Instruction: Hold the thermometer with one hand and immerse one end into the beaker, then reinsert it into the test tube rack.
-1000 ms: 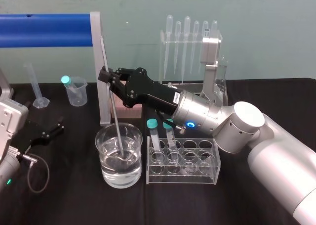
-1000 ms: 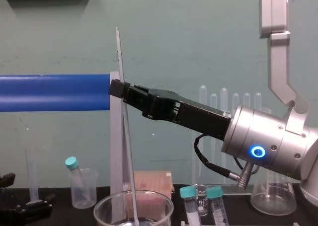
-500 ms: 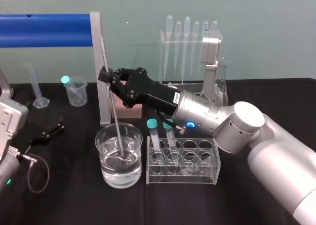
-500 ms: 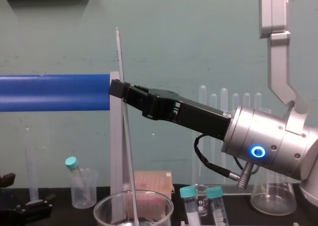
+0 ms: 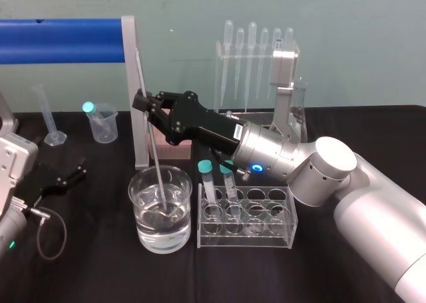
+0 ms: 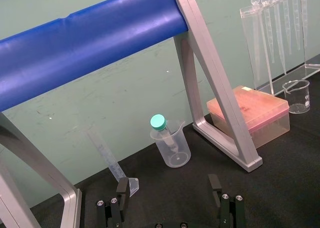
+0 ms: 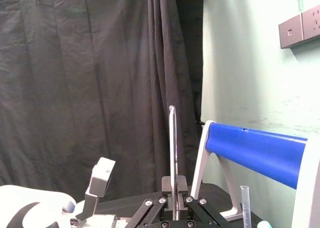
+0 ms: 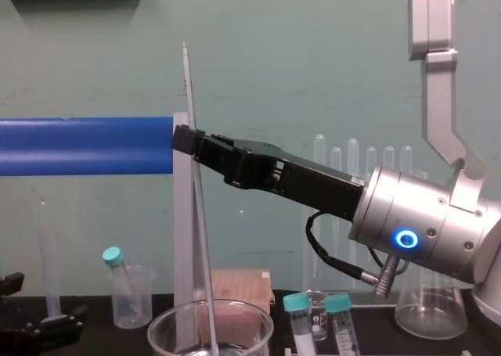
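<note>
My right gripper (image 5: 142, 103) is shut on the thermometer (image 5: 150, 133), a long thin whitish rod held nearly upright. Its lower end dips into the water of the large clear beaker (image 5: 136, 213), which stands left of the test tube rack (image 5: 266, 228). In the chest view the thermometer (image 8: 196, 192) rises well above the right gripper (image 8: 183, 140) and runs down into the beaker (image 8: 160, 325). The right wrist view shows the rod (image 7: 173, 153) clamped between the fingertips (image 7: 167, 184). My left gripper (image 6: 168, 188) rests open and idle low at the far left (image 5: 66, 176).
Two teal-capped tubes (image 5: 208, 180) stand in the rack's left end. Behind the beaker are a blue bar on a grey frame (image 5: 130, 90) and a pink box (image 6: 250, 110). A pipette stand (image 5: 256, 56), a small plastic beaker (image 5: 102, 123) and a graduated cylinder (image 5: 48, 116) line the back.
</note>
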Controlling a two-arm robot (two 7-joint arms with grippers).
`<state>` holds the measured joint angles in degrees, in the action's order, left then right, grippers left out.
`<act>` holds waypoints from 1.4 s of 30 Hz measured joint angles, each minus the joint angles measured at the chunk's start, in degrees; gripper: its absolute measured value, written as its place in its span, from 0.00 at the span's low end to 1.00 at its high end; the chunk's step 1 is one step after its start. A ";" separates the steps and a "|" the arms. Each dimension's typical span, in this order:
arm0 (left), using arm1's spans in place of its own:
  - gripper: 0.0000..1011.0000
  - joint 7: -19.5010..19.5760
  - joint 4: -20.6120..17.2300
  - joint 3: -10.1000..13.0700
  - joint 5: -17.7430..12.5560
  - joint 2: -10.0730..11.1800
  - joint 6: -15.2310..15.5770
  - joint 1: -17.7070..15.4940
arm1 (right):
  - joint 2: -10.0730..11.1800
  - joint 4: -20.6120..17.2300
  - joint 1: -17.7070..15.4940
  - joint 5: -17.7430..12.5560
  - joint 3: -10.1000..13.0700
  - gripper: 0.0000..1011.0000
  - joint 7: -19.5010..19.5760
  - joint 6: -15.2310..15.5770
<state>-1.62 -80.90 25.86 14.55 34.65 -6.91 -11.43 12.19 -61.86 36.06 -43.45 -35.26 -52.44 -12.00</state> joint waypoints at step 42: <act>1.00 0.00 0.00 0.00 0.00 0.00 0.00 0.00 | 0.00 0.00 0.00 0.00 0.00 0.06 0.00 0.00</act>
<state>-1.62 -80.90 25.86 14.55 34.65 -6.91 -11.43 12.19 -61.86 36.06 -43.46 -35.26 -52.44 -12.00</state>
